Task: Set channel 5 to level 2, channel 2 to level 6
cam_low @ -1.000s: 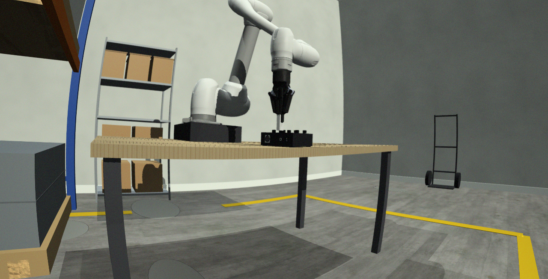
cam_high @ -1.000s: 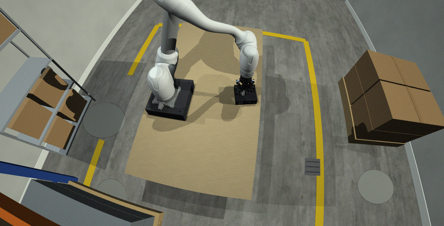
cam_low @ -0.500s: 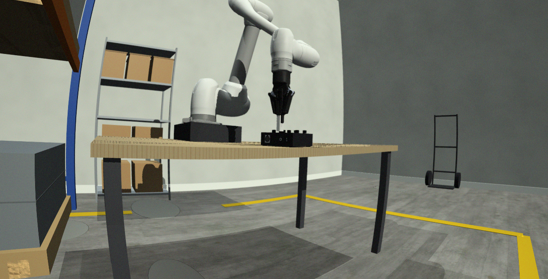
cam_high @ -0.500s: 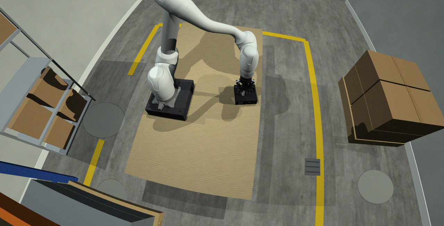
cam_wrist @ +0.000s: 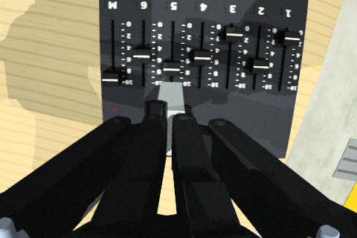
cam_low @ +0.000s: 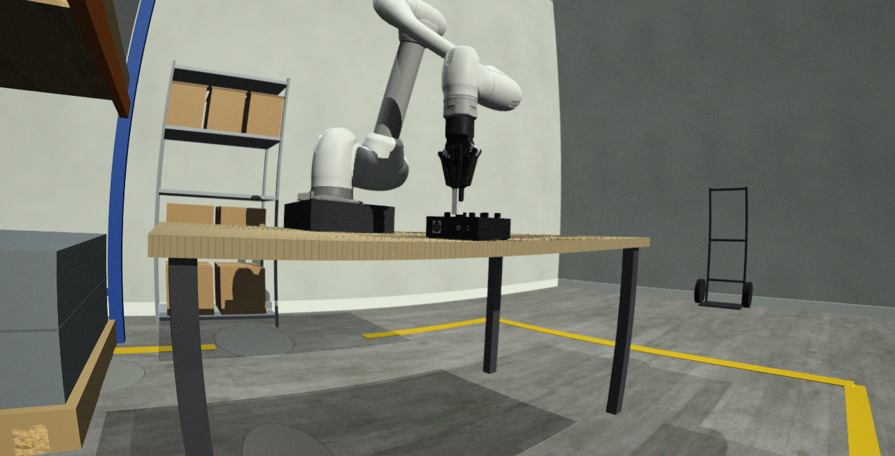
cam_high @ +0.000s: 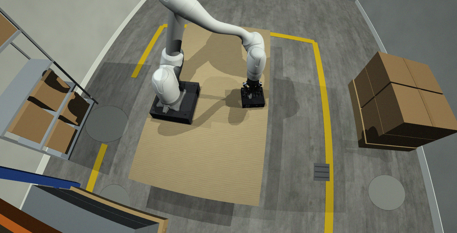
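The black lighting desk [cam_high: 254,104] [cam_low: 484,228] [cam_wrist: 270,124] lies on the wooden table [cam_high: 197,158] [cam_low: 350,245]. In the wrist view its labels read M, 6, 5, 4, 3, 2, 1 from left to right, upside down. The channel 5 fader [cam_wrist: 172,68] sits in the lower part of its slot, towards the 10 end. The channel 2 fader [cam_wrist: 258,65] sits at about the same height. My gripper [cam_high: 252,93] [cam_low: 459,198] [cam_wrist: 170,99] is shut and empty. It points straight down, with its grey tips a little above the desk, at the 10 end of the channel 5 slot.
The arm's black base [cam_high: 175,105] [cam_low: 338,215] stands on the table left of the desk. The other faders, M [cam_wrist: 111,77], 6 [cam_wrist: 142,56], 4 [cam_wrist: 201,56], 3 [cam_wrist: 233,34] and 1 [cam_wrist: 291,38], stand at differing heights. The table's edge runs close beside the desk.
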You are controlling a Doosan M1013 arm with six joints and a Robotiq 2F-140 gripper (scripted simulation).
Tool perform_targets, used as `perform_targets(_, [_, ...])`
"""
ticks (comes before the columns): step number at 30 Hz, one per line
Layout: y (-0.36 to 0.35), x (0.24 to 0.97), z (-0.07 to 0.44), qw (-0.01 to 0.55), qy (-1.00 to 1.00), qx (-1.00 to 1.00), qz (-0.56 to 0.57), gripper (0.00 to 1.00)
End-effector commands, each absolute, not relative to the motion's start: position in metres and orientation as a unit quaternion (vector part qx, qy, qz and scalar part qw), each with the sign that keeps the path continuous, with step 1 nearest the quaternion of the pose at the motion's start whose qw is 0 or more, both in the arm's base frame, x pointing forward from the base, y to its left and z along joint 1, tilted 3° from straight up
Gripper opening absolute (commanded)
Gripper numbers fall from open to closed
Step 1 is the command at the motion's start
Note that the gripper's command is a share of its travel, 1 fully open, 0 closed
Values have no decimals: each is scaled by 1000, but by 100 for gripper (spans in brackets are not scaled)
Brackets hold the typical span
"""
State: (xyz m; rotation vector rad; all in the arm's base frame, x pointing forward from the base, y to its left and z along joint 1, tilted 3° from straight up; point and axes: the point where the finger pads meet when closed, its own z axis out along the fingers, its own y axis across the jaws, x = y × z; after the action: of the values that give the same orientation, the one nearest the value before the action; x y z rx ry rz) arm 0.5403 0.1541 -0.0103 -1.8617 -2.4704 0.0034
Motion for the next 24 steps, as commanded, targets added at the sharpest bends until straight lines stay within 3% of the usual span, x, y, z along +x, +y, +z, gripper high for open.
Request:
perform_targets(1, [154, 540, -10, 24, -798, -602, 1, 10])
perform_targets(24, [161, 538, -10, 24, -798, -602, 1, 10])
